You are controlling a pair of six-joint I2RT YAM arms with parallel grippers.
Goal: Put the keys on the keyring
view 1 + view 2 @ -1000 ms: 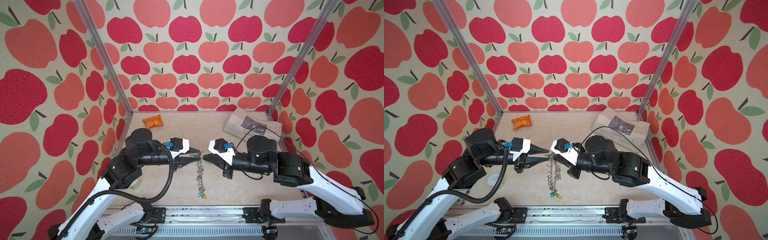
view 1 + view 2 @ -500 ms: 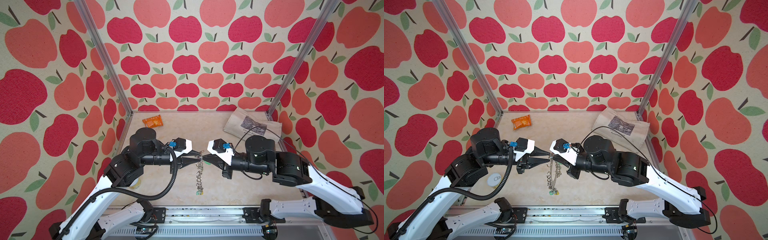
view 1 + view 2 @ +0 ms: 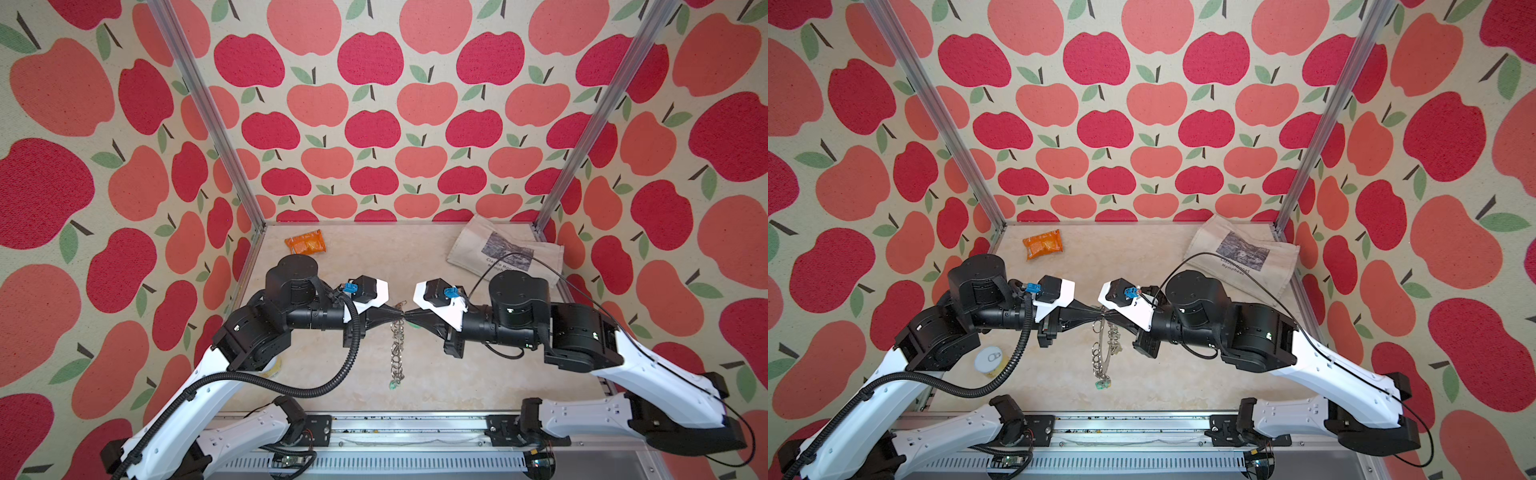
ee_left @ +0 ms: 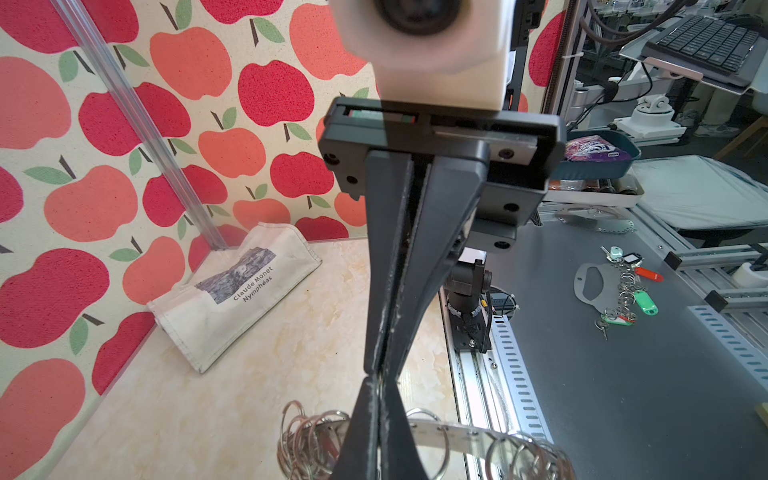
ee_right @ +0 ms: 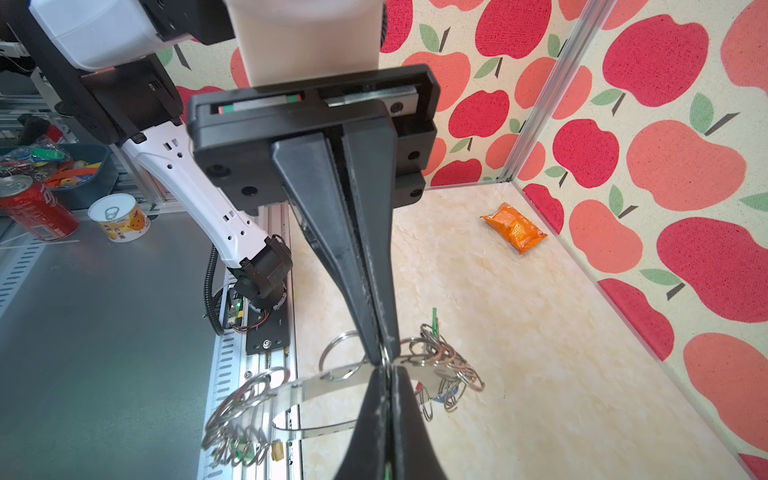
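The keyring (image 3: 397, 353) hangs edge-on above the table's middle in both top views, its grey metal disc (image 5: 324, 386) lined with wire rings (image 4: 307, 436). Keys with green and yellow tags (image 3: 1102, 384) dangle at its lower end (image 5: 257, 451). My right gripper (image 3: 410, 320) is shut on the disc's top rim (image 5: 387, 370), with a green sliver showing between its jaws. My left gripper (image 3: 400, 318) meets it tip to tip and is shut on a thin wire ring at that same spot (image 4: 377, 384).
An orange packet (image 3: 305, 243) lies at the back left and a printed cloth bag (image 3: 505, 251) at the back right. A pull-tab can (image 3: 990, 361) stands under my left arm. Outside the cell lie another ring of tagged keys (image 4: 619, 291) and a red can (image 5: 35, 212).
My left gripper has slid right until its tips meet the right gripper's, and its jaws have shut there. The right arm and the hanging keyring have stayed put.
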